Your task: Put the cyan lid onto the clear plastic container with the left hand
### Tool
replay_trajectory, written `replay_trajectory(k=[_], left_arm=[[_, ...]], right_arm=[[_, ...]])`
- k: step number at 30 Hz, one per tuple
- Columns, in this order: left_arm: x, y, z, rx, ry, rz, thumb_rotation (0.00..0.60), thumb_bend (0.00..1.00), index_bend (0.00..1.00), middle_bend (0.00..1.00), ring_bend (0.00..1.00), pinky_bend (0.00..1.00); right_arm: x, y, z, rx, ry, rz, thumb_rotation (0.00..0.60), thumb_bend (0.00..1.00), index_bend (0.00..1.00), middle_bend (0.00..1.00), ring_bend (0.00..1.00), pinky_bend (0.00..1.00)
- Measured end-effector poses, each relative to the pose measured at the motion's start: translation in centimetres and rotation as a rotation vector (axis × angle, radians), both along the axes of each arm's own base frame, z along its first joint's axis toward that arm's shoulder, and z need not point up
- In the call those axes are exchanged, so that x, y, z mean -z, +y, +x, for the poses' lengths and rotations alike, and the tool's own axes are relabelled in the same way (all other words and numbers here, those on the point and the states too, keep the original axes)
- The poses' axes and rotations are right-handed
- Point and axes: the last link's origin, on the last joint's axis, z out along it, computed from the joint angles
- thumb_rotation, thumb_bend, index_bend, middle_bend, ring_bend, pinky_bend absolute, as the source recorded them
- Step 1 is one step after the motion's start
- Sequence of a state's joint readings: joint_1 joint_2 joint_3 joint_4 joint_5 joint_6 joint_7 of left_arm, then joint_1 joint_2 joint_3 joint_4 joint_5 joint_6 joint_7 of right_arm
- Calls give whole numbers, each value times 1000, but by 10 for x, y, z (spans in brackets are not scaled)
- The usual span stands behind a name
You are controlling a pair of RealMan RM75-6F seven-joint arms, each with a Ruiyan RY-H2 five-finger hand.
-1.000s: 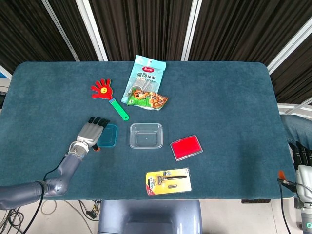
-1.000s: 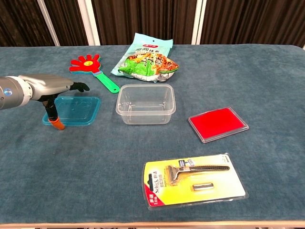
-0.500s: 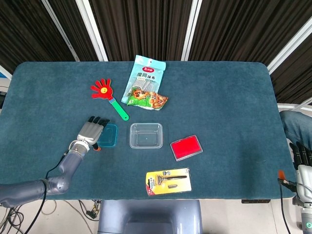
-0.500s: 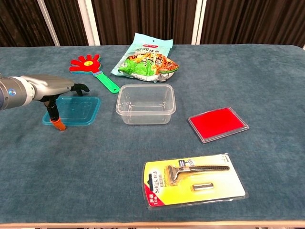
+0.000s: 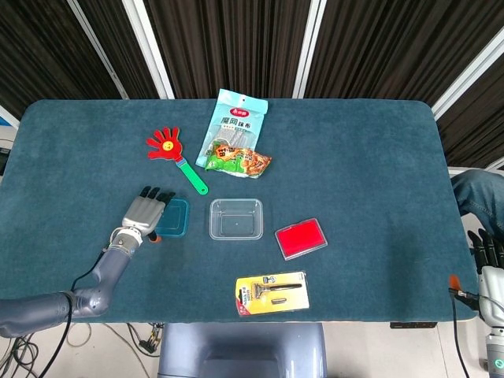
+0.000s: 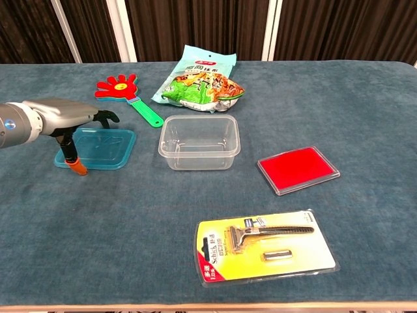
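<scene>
The bench (image 5: 354, 150) fills most of the head view, a teal-covered surface running from edge to edge under dark slatted panels. From the lower left corner the left arm reaches up and in, and the left hand (image 5: 146, 213) lies flat over the left edge of the cyan lid (image 5: 175, 218), its dark fingertips pointing toward the top of the frame; in the chest view the left hand (image 6: 68, 116) sits above the lid's near-left corner with an orange-tipped thumb down beside it — whether it actually grips the lid cannot be told. The lid lies left of centre on the bench, just beside but apart from the clear plastic container (image 5: 235, 218), which stands upright and uncovered at the middle. Above the container lies a snack bag (image 5: 231, 132), and to its left a red hand-shaped clapper (image 5: 173, 153) with a green handle. Right of the container is a red flat case (image 5: 301, 238); below it, near the bottom edge, a razor pack (image 5: 272, 292). At the lower right corner, off the bench, the right hand (image 5: 487, 264) shows only in part — its state cannot be told.
</scene>
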State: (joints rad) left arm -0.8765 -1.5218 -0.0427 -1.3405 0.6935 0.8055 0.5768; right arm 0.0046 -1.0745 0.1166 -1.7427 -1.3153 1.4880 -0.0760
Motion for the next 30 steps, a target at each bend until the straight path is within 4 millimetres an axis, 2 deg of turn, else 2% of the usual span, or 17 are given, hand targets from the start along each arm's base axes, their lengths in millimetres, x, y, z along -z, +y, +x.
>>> replay_trajectory(k=[15, 21, 27, 30], left_arm=[[-7, 0, 2, -19, -44, 18, 600, 184, 73, 372, 5, 0], [-18, -1, 9, -29, -91, 15, 600, 184, 73, 363, 5, 0], [-39, -2, 34, -23, -156, 15, 600, 184, 76, 361, 5, 0], [-49, -1, 54, -13, -185, 15, 600, 184, 85, 361, 5, 0]], right_arm=[[0, 0, 0, 0, 1, -4, 600, 415, 35, 0, 0, 0], [-1, 0, 0, 3, -2, -7, 600, 414, 35, 0, 0, 0], [-1, 0, 0, 4, -6, -8, 600, 414, 35, 0, 0, 0], [-1, 0, 0, 5, -5, -7, 600, 414, 35, 0, 0, 0]])
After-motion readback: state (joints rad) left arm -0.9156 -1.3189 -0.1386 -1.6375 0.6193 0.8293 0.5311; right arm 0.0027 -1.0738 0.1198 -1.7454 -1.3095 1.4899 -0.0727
